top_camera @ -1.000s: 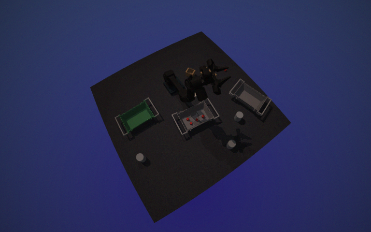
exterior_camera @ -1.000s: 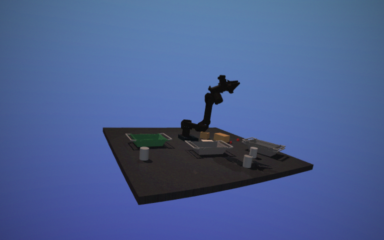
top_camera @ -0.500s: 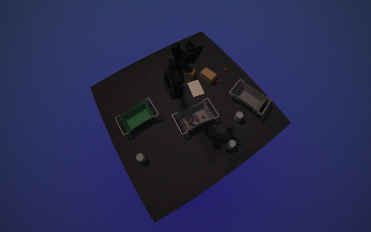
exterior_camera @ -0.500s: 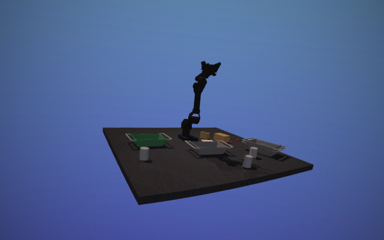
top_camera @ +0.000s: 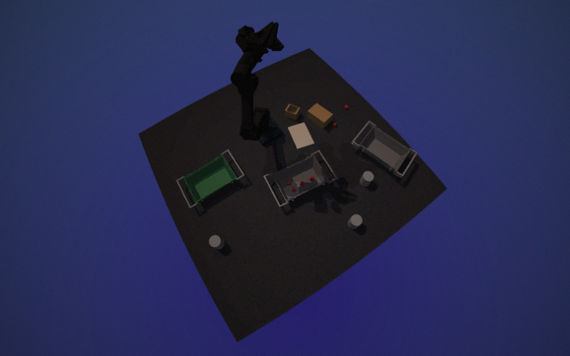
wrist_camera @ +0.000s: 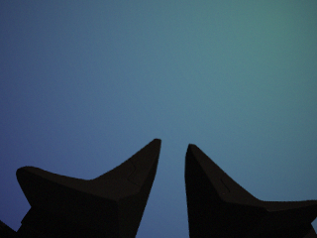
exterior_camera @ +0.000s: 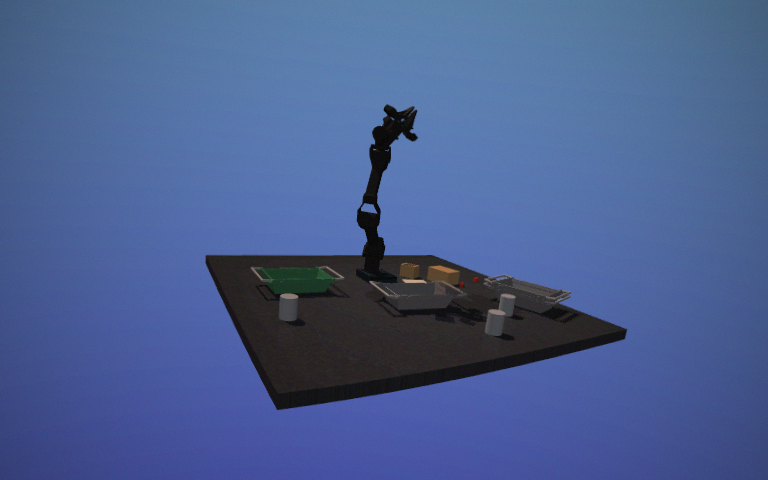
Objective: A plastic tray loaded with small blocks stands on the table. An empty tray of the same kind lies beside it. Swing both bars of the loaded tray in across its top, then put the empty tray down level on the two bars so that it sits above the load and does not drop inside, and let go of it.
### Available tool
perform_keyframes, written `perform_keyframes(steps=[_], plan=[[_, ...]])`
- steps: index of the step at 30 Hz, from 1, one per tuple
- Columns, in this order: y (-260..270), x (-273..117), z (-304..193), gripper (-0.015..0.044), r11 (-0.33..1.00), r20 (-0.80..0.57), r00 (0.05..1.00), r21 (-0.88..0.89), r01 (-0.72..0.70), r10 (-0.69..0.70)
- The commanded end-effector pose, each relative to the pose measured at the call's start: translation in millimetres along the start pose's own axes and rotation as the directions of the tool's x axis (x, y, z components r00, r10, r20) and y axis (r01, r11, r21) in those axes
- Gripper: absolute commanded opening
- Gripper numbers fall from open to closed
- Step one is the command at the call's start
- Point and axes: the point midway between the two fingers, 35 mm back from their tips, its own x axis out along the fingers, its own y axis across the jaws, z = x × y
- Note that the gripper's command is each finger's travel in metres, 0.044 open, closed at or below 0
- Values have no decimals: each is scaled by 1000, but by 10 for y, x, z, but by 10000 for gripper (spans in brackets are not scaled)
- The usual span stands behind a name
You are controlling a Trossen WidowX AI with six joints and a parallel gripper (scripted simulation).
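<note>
The loaded grey tray [top_camera: 309,173] [exterior_camera: 421,301] stands upright, with several red blocks [top_camera: 302,183] inside. Its left bar [top_camera: 272,190] and right bar [top_camera: 327,165] both stick out over its ends. An empty grey tray [top_camera: 382,153] [exterior_camera: 523,298] lies to the right, turned at an angle, its bars out. An empty green tray [top_camera: 210,182] [exterior_camera: 305,284] stands to the left, bars also out. My gripper [top_camera: 275,24] [exterior_camera: 415,109] [wrist_camera: 173,148] is high above the table and touches no tray. Its fingers are a little apart, with nothing between them.
White cylinders stand front left [top_camera: 215,242] [exterior_camera: 288,307], front right [top_camera: 355,221] and near the empty grey tray [top_camera: 367,178]. An orange-brown block [top_camera: 320,115], a small open box [top_camera: 292,111], a pale flat plate [top_camera: 300,135] and two loose red blocks [top_camera: 346,107] [top_camera: 335,124] are at the back.
</note>
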Motion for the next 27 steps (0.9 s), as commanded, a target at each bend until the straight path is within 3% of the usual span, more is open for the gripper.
perform_keyframes(steps=[1,8,15,20,27], plan=[[322,113,471,84,975,47,997,-216,-57,69],[1121,310,957,84,813,51,970,-556,-170,237],[1756,465,954,84,645,-35,942,-720,-256,335],[2306,546,791,84,465,-123,890,-816,-342,439],[3110,556,149,84,127,-338,753,-866,-484,565]])
